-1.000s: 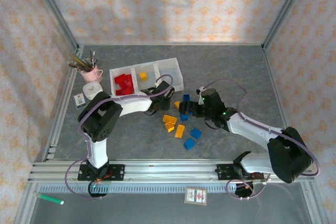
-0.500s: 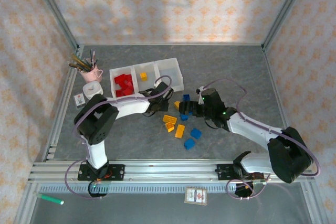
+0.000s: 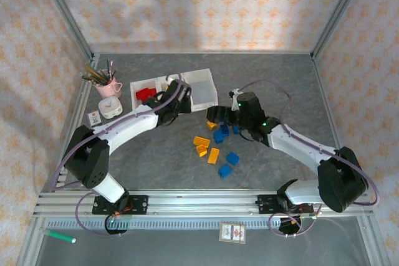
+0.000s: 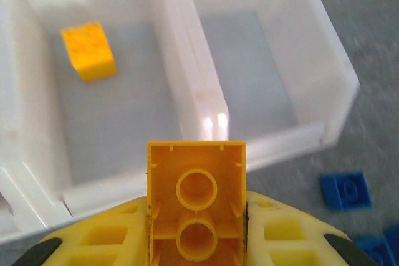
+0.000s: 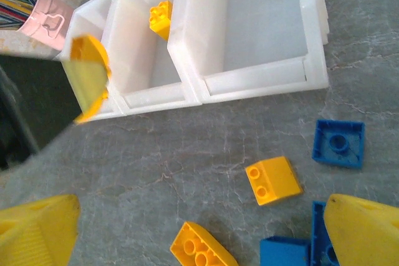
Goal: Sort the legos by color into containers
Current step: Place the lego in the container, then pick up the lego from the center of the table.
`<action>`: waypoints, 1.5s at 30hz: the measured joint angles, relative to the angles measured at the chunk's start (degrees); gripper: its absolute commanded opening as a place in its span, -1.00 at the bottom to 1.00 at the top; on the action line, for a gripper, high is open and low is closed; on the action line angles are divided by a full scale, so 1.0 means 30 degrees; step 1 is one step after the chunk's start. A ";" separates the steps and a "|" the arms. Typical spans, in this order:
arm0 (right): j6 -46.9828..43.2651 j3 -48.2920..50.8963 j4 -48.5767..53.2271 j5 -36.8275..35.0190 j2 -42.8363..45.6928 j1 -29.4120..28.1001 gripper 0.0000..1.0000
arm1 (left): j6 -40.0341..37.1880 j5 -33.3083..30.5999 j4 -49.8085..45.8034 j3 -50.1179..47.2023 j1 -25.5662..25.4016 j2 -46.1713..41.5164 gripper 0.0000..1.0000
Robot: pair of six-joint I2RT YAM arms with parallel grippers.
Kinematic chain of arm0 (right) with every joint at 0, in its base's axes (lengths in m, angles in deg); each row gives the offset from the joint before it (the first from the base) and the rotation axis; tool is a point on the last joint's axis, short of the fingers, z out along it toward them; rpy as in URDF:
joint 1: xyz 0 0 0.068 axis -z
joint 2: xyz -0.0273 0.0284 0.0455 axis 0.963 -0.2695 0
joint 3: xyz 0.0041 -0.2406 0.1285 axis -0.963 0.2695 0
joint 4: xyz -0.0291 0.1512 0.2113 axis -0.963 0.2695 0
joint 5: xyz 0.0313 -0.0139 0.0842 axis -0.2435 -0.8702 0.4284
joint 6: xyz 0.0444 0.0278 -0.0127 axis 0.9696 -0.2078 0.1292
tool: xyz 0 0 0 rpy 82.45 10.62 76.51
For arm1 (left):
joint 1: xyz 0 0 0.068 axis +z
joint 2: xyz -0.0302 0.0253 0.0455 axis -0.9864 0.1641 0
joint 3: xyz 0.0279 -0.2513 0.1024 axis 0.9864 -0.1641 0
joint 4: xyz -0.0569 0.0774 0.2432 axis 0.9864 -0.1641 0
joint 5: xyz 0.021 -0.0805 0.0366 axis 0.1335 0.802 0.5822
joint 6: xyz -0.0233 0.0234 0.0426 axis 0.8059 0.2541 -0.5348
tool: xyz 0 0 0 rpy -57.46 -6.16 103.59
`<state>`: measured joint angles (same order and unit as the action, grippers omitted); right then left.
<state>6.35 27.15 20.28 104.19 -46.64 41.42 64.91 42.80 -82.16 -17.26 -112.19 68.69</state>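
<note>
My left gripper (image 3: 170, 93) is shut on a yellow brick (image 4: 196, 207), held underside-up above the front wall of the middle bin. The row of three white bins (image 3: 213, 89) has red bricks (image 3: 144, 94) in its left bin, one yellow brick (image 4: 88, 51) in the middle and nothing in the right bin (image 4: 249, 73). My right gripper (image 3: 216, 116) stands open (image 5: 202, 207) well above the loose pile, nothing between its fingers. On the table lie yellow bricks (image 3: 201, 141) (image 5: 272, 180) and blue bricks (image 3: 232, 157) (image 5: 338, 143).
A pink cup of pens (image 3: 107, 83) and a small white box (image 3: 110, 109) stand left of the bins. The left arm reaches across the table's left half. A metal rail (image 3: 199, 202) runs along the front edge, with a green marker (image 3: 59, 236) beyond it.
My left gripper has carried a yellow brick up from just in front of the bins. My right gripper has shifted slightly up and left over the pile.
</note>
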 measured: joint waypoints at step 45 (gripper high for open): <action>0.0102 0.1683 0.1137 -0.0160 0.1275 0.2616 1.00 | 0.5625 0.1231 0.0452 -0.0430 -0.3271 0.0663 0.48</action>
<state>6.66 32.20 23.69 103.71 -42.81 49.26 81.78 46.50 -80.80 -18.55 -122.00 70.68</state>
